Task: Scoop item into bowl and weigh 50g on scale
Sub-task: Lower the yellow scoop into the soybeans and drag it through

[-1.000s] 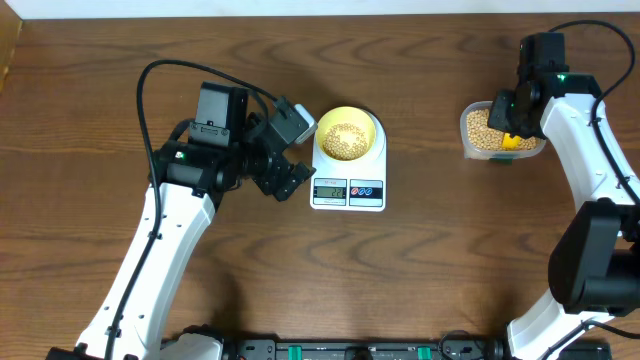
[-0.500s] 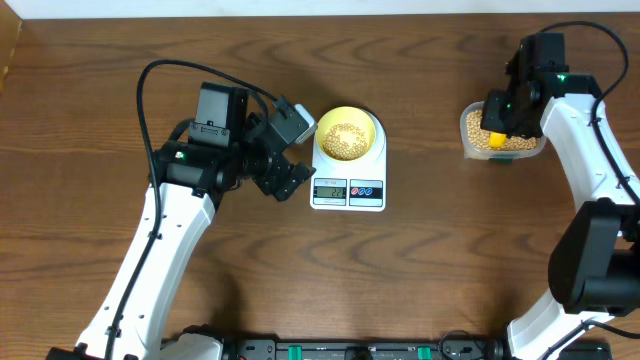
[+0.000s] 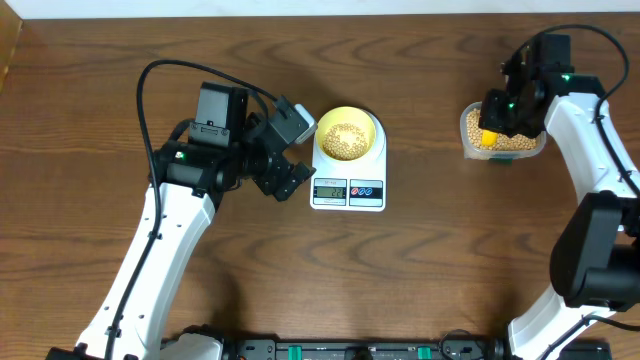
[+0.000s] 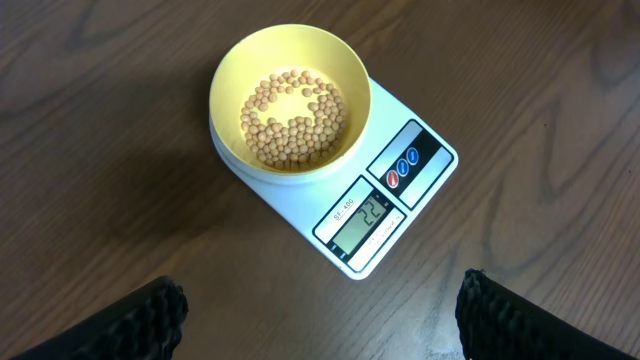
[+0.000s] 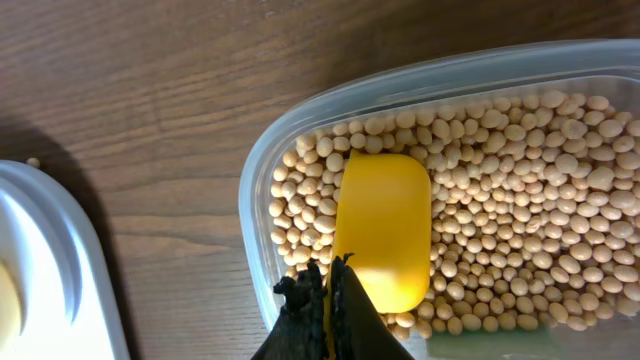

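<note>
As my right gripper (image 5: 325, 295) pinched the bright yellow plastic scoop (image 5: 382, 225), it lay among small tan beans (image 5: 520, 200) in a clear plastic tub (image 5: 255, 180). My left gripper (image 4: 322, 300) hung spread wide by the white scale (image 4: 285, 195) with its pale yellow bowl (image 4: 235, 70).

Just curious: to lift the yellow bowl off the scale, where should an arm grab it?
Probably the rim of the bowl, from straight above, one finger inside, one outside. The beans lie low in the middle, leaving the upper wall bare, and the round body looks too wide to pinch across.
</note>
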Controlling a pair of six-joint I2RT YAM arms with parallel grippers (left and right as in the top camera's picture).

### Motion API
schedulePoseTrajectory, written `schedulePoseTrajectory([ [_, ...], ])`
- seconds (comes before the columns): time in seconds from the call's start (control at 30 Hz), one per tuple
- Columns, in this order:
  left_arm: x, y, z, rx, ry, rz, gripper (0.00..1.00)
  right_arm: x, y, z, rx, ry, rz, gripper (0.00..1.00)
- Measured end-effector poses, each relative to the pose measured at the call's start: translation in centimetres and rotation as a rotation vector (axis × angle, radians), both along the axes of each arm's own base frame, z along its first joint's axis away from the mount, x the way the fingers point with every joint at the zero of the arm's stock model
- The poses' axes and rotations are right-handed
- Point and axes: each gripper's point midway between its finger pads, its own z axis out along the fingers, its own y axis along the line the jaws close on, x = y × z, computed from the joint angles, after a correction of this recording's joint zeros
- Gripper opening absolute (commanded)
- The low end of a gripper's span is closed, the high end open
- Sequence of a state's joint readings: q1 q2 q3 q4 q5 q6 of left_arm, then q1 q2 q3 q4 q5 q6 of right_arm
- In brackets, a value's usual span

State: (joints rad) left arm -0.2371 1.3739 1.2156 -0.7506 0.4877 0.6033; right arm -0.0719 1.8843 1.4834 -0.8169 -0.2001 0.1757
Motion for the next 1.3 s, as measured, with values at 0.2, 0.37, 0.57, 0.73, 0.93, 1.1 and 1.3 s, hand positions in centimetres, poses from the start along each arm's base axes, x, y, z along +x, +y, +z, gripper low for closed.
schedulePoseTrajectory([
  [0.2, 0.0, 0.0, 0.0, 0.0, 0.0, 0.0, 0.88, 0.0, -0.7, 0.1, 0.072, -0.003, -0.018, 0.01],
  [0.37, 0.0, 0.0, 0.0, 0.0, 0.0, 0.0, 0.88, 0.0, -1.4, 0.3, 0.128, -0.008, -0.03, 0.01],
  [0.57, 0.0, 0.0, 0.0, 0.0, 0.0, 0.0, 0.88, -0.1, -2.0, 0.6, 0.177, -0.03, -0.006, 0.01],
  [0.73, 0.0, 0.0, 0.0, 0.0, 0.0, 0.0, 0.88, -0.1, -2.5, 1.3, 0.234, -0.073, 0.051, 0.01],
  [0.93, 0.0, 0.0, 0.0, 0.0, 0.0, 0.0, 0.88, -0.2, -3.8, 1.9, 0.278, -0.113, 0.064, 0.01],
  [1.1, 0.0, 0.0, 0.0, 0.0, 0.0, 0.0, 0.88, -0.4, -5.2, 2.6, 0.329, -0.158, 0.076, 0.01],
  [1.3, 0.0, 0.0, 0.0, 0.0, 0.0, 0.0, 0.88, -0.9, -6.3, 3.2, 0.379, -0.188, 0.077, 0.01],
])
